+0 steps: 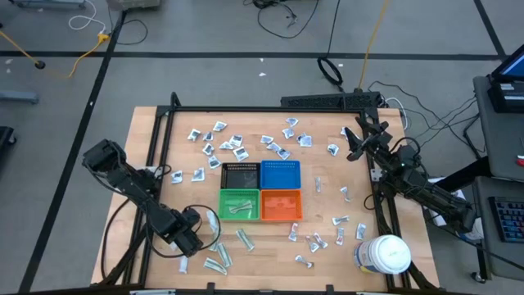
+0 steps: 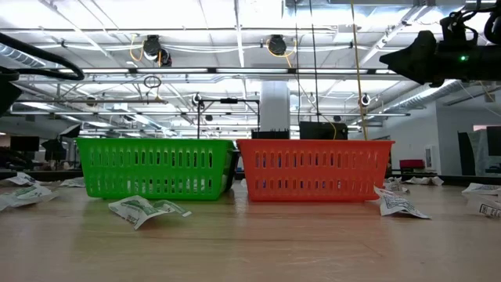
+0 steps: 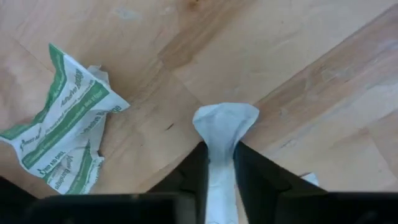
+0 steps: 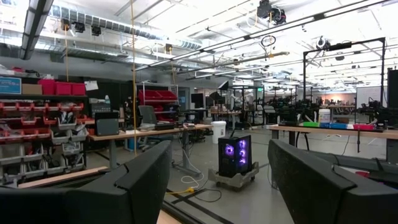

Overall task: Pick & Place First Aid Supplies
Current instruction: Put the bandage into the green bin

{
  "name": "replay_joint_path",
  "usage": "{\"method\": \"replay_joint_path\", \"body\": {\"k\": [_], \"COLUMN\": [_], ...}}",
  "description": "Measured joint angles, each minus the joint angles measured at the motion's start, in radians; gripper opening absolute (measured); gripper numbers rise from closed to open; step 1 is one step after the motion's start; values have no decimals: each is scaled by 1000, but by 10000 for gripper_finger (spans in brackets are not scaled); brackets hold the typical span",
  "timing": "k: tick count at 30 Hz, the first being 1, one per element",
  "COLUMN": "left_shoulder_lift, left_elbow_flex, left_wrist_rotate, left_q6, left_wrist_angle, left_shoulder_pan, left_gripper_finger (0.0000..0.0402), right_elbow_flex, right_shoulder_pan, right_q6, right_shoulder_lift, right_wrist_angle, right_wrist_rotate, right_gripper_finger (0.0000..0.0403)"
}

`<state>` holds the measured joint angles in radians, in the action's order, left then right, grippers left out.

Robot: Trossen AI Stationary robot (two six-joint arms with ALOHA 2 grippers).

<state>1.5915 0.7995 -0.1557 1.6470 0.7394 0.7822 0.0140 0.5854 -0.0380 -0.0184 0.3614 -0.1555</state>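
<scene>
Small white packets lie flat and scattered over the wooden table, a far cluster (image 1: 233,146) and a near cluster (image 1: 315,240); green-printed ones lie near the left gripper (image 3: 62,137). My left gripper (image 1: 195,242) is low over the table's near left part, shut on one white packet (image 3: 225,118). My right gripper (image 1: 354,143) is raised near the far right edge, open (image 4: 217,186), facing the room and touching nothing. A few strips lie in the green bin (image 1: 239,204). My left gripper pinches a white packet between its two fingers (image 3: 198,165), which point down at the table. The pinched part (image 3: 219,158) runs back between the fingers; the packet's free rounded end (image 3: 225,115) sticks out past the fingertips. Whether that end touches the table I cannot tell.
Four small bins stand together mid-table: black (image 1: 240,175), blue (image 1: 280,174), green, orange (image 1: 280,205). A large white jar (image 1: 385,254) stands at the near right corner. A black frame (image 1: 270,106) borders the table. In the low view crumpled packets (image 2: 145,210) lie before the bins.
</scene>
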Motion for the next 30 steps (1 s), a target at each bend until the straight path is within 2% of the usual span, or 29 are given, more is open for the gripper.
{"method": "replay_joint_path", "body": {"k": [4,6,8,21,30], "left_shoulder_lift": [-9,-25,-56,-317,-418], "left_elbow_flex": [-2,-2,-1,0,1], "left_wrist_rotate": [-25,-61,-83,-73,-50], "left_q6": [-58,-83,-107,-188,-187], "left_wrist_angle": [7,7,29,172,239], "left_shoulder_pan": [-4,-6,-17,-55,-62], "left_gripper_finger": [17,6,9,4,2], "right_elbow_flex": [0,0,0,0,0], "right_shoulder_pan": [0,0,0,0,0], "right_q6": [0,0,0,0,0], "right_shoulder_lift": [0,0,0,0,0], "right_wrist_angle": [0,0,0,0,0], "right_wrist_rotate": [0,0,0,0,0], "right_gripper_finger": [263,263,263,263,263]}}
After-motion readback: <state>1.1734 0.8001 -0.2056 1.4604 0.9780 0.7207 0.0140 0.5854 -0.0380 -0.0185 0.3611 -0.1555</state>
